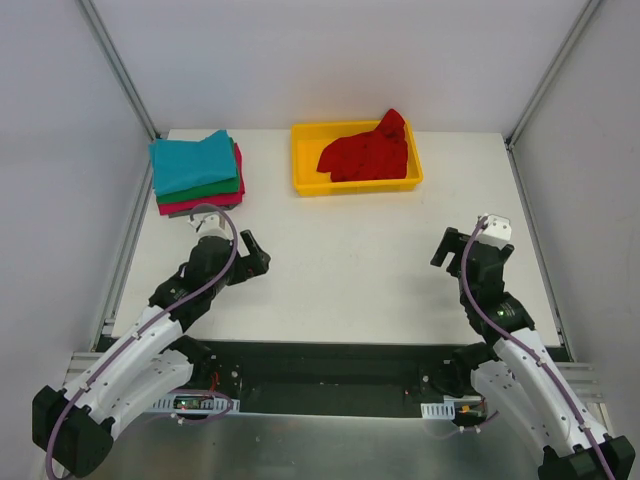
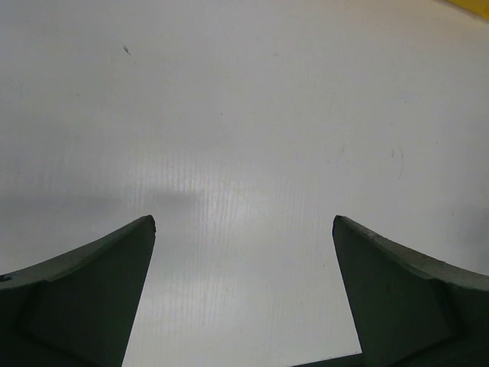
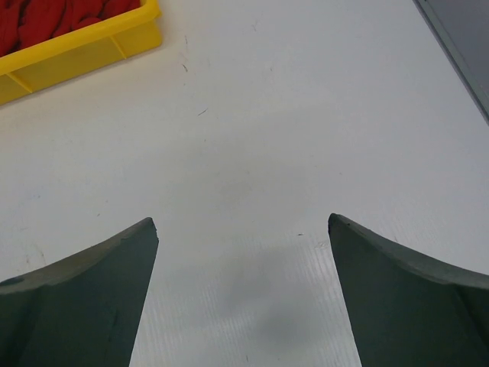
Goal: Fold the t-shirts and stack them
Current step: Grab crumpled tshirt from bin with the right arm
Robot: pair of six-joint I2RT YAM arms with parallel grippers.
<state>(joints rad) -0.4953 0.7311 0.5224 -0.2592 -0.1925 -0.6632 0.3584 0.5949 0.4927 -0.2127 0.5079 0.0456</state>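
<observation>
In the top view the red t-shirt lies crumpled in the yellow tray at the far side of the surface. The folded stack, teal over green over pink-red, sits at the far left. The left claw and the right claw hang over the near half, well apart from both. The left wrist view shows its jaws wide over bare surface. The right wrist view shows wide jaws too, with the tray corner at upper left. I judge the step is fetching the red shirt, so the next move calls for reaching into the tray and pinching the cloth.
</observation>
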